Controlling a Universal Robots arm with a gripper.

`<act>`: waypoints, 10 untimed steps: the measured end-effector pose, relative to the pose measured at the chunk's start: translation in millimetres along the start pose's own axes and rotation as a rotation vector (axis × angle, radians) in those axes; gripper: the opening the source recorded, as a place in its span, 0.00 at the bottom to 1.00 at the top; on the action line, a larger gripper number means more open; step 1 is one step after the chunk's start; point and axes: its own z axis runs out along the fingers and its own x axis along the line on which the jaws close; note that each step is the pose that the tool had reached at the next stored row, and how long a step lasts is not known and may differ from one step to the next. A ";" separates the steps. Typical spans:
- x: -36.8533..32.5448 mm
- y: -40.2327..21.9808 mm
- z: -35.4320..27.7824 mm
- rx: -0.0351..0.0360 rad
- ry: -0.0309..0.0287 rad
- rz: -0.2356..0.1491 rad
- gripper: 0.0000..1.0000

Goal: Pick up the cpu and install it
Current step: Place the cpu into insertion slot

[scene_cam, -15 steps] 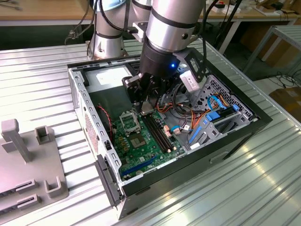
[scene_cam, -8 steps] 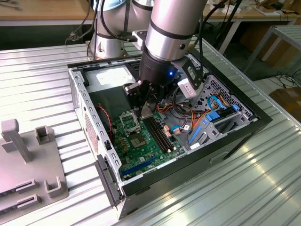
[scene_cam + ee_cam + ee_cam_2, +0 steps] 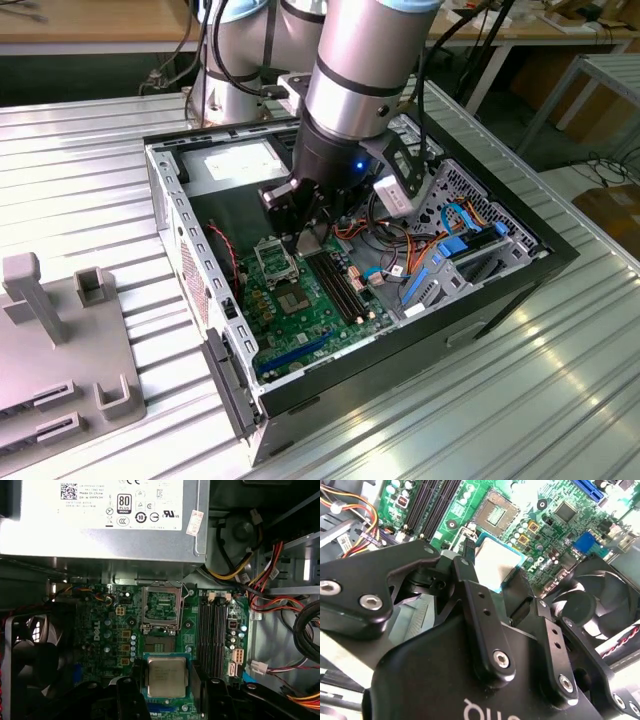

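Note:
The cpu, a small square chip with a silver-grey top and a teal edge, sits between my two black fingers and is held above the green motherboard. My gripper is shut on it. In the second wrist view the cpu shows beyond the gripper links. The hollow metal socket frame lies a short way ahead of the chip, and its lid stands open. In the exterior view the gripper hangs inside the open computer case, just beside the socket frame.
Long black memory slots run beside the socket. A grey power supply fills the case's far end. A black fan and coloured cables crowd the sides. A grey fixture stands on the ribbed metal table.

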 end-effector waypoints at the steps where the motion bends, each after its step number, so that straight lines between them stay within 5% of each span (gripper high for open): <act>1: -0.1 0.4 2.3 -0.0001 0.0007 0.002 0.47; 2: -0.5 0.5 16.1 -0.0013 0.0003 0.045 0.47; 10: 3.9 0.6 31.4 -0.0014 0.0003 0.046 0.47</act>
